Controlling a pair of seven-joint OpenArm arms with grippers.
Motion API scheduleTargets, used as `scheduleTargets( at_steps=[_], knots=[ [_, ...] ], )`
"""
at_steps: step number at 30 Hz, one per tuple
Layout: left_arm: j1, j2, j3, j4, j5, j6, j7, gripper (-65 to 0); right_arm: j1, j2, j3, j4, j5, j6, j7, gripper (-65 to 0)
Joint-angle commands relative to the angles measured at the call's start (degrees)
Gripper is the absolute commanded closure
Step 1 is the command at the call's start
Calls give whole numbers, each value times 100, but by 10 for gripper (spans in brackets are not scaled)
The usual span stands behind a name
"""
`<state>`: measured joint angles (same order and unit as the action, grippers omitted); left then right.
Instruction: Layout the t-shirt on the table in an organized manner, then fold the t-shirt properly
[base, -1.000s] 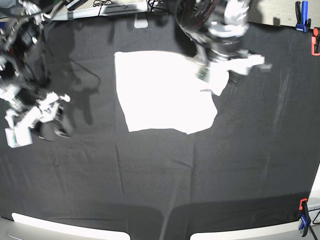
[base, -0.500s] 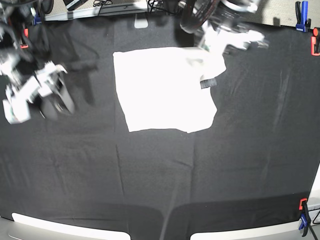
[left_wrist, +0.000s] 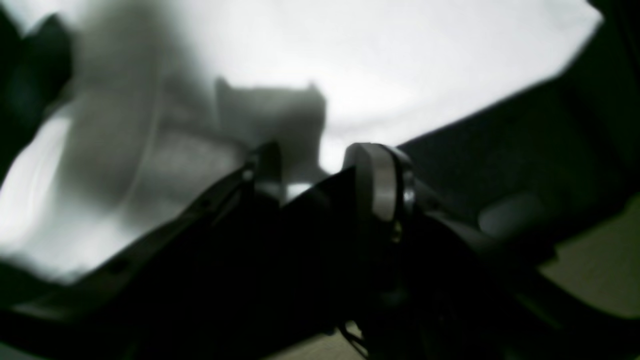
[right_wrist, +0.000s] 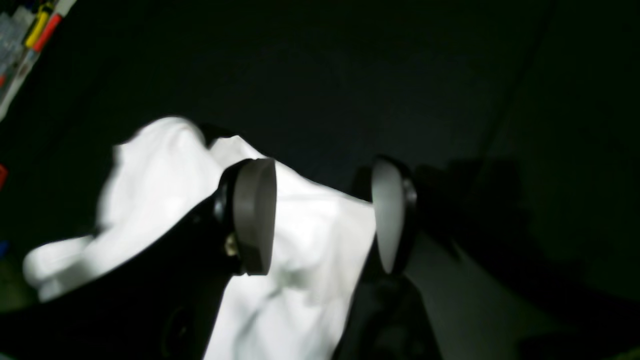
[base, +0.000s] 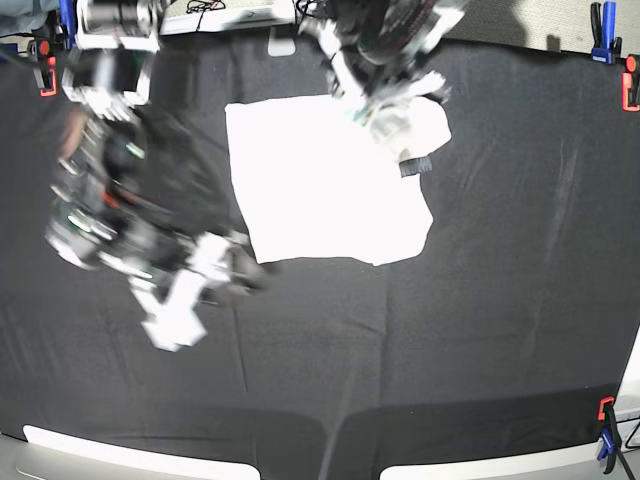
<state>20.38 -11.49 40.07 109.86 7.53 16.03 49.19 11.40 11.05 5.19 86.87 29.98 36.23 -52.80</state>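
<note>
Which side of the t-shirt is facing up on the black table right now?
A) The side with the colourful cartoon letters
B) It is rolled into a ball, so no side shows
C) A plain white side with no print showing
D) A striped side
C: in the base view the t-shirt lies spread on the table, all plain white with no letters visible.

T-shirt (base: 325, 185) on table (base: 480, 320), back-centre; left arm (base: 390, 40) over its far right corner, right arm (base: 130, 220) at its left.
</note>
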Motion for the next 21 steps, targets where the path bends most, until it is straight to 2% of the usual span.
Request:
scheduleTargets(
  at_steps=[1, 3, 6, 11, 16, 21],
  knots=[
    [-116, 57, 11, -26, 33, -26, -107, -231, 138, -61, -66, -125, -129, 9, 238, -301],
    [-267, 68, 11, -223, 144, -26, -109, -231, 162, -260, -153, -553, -345, 11, 352, -300],
    [-374, 63, 7, -529, 763, -9, -131, -231, 140, -474, -140, -885, -343, 155, 339, -300],
    [-575, 33, 4, -1191, 1462, 269, -136, -231, 111, -402, -59, -741, -321, 234, -70, -300],
    [-861, -280, 0, -1545, 1497, 306, -129, -231, -103, -374, 262, -734, -184, 377, -612, -300],
    [-1224, -763, 0, -1563, 1495, 304, -131, -231, -787, -376, 380, -448, 544, 377, -848, -300]
  ],
)
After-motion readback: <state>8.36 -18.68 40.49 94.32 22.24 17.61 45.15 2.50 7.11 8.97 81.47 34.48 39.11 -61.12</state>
